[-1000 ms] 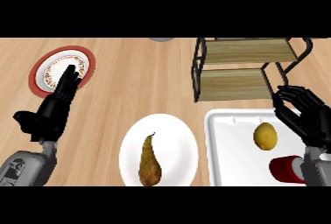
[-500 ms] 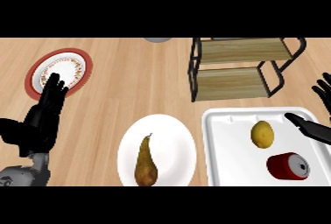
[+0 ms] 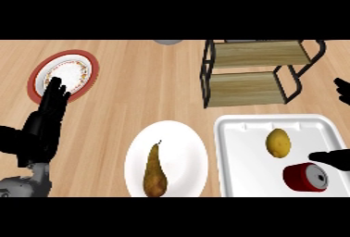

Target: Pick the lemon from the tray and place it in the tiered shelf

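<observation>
The lemon (image 3: 278,142) lies untouched in the tray (image 3: 232,152), just beside a can (image 3: 305,177). The right hand (image 3: 334,158) shows only at the edge; I cannot tell its state. The left hand (image 3: 42,125) rests open. Next, I judge: grasp the lemon, carry it to the shelf (image 3: 252,69).

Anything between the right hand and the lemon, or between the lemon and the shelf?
Nothing visible. The right hand sits just right of the lemon, above the red can. Only bare tray and counter separate lemon from shelf.
</observation>
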### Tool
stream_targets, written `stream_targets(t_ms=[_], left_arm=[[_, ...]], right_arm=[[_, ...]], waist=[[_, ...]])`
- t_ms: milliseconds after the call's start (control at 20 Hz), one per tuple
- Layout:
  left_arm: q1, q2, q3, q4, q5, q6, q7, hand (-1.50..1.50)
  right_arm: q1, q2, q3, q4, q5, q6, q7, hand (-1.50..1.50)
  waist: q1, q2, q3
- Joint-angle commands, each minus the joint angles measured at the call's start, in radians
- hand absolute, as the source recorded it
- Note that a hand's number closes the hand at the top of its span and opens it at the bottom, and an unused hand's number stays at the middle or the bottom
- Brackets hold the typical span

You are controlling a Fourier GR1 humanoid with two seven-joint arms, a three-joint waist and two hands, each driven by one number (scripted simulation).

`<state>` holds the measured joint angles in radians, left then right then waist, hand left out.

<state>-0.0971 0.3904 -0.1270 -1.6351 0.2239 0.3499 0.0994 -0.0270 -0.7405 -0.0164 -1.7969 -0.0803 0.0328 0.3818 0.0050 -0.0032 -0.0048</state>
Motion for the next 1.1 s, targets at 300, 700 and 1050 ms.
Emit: stream_targets(t_ms=[300, 700, 1050], left_arm=[[-0.014, -0.051, -0.045, -0.003, -0.053, 0.027, 0.007, 0.0], [-0.031, -0.041, 0.024, 0.015, -0.034, -0.015, 0.023, 0.0], [0.039, -0.041, 0.041, -0.008, -0.026, -0.056, -0.028, 0.0]], right_arm=[[-0.242, -0.054, 0.287, -0.061, 0.268, 0.082, 0.575, -1.5], [-0.308, 0.056, 0.401, 0.091, 0.456, 0.143, 0.633, -1.5], [-0.249, 0.054, 0.436, 0.126, 0.506, 0.193, 0.702, -1.5]], waist=[[0.025, 0.007, 0.003], [0.005, 0.005, 0.005], [-0.002, 0.004, 0.004]])
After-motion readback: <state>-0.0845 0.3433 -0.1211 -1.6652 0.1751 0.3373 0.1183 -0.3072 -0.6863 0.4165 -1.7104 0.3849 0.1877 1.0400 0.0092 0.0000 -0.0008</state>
